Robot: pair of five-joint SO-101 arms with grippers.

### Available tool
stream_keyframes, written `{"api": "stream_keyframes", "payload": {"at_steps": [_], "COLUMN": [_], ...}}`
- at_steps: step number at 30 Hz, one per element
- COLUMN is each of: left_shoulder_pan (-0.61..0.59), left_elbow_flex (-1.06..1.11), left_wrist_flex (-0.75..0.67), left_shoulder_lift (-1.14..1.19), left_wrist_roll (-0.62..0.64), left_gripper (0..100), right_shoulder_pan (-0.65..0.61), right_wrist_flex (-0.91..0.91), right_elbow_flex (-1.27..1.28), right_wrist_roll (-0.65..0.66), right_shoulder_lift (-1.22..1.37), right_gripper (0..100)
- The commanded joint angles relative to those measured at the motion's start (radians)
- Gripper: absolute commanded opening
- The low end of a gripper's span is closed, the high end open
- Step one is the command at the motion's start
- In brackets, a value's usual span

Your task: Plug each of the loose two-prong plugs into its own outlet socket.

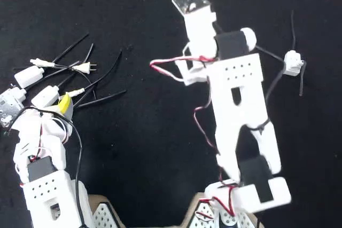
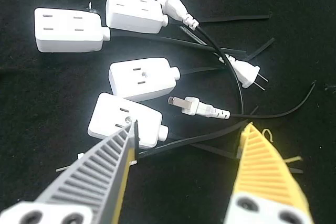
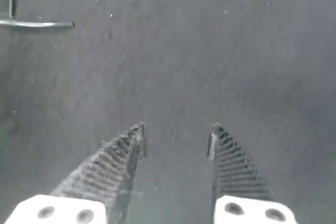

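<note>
Left gripper [image 2: 191, 129] hangs spread over the nearest loose plug [image 2: 199, 108] and outlet blocks [image 2: 142, 77], bunched at nine o'clock on the surface [image 1: 160, 132]; right gripper [image 3: 177, 129] gapes empty. Risk: crossed cords [image 2: 231, 19] may drag neighbours along, and unanchored blocks may slide under insertion.

Plugs [image 2: 198, 107], sockets [image 2: 140, 77] white; cords [image 2: 236, 19], table [image 1: 149, 148] black; left jaws grey, yellow (ribbed).

Outlet socket [image 2: 118, 115] nearest the left tool [image 2: 192, 125] (one edge) behind its grey finger [image 2: 105, 166]
</note>
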Motion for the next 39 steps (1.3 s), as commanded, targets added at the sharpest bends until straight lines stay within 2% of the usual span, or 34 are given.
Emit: {"api": "stream_keyframes", "payload": {"at_steps": [1, 4, 8, 11, 21, 28, 33, 39], "left_shoulder_pan": [0.01, 0.01, 0.01, 0.01, 0.015, 0.153, 0.088, 0.012], "left_elbow_flex": [-0.031, -0.031, -0.031, -0.031, -0.031, -0.027, -0.031, -0.166], "left_wrist_flex": [-0.018, -0.018, -0.018, -0.018, -0.017, -0.015, -0.015, 0.081], "left_shoulder_lift": [0.003, 0.003, 0.003, 0.003, 0.003, 0.003, 0.003, 0.014], "left_wrist_roll": [-0.009, -0.009, -0.009, -0.009, -0.002, 0.0, -0.011, -0.137], "left_gripper": [32, 32, 32, 32, 32, 32, 32, 32], "right_shoulder_pan": [-0.017, -0.041, -0.078, -0.084, -0.071, -0.071, -0.066, -0.071], "right_wrist_flex": [-0.064, -0.074, -0.078, -0.137, -0.634, -0.729, -0.775, -0.939], "right_elbow_flex": [0.101, 0.183, 0.297, 0.389, 0.769, 0.878, 0.946, 1.063], "right_wrist_roll": [-0.011, -0.014, -0.13, -0.15, -0.157, -0.158, -0.158, -0.15], "right_shoulder_lift": [-0.087, -0.119, -0.153, -0.156, -0.191, -0.268, -0.265, -0.271], "right_gripper": [18.6, 18.5, 18.4, 18.7, 18.4, 18.7, 18.5, 18.8]}}
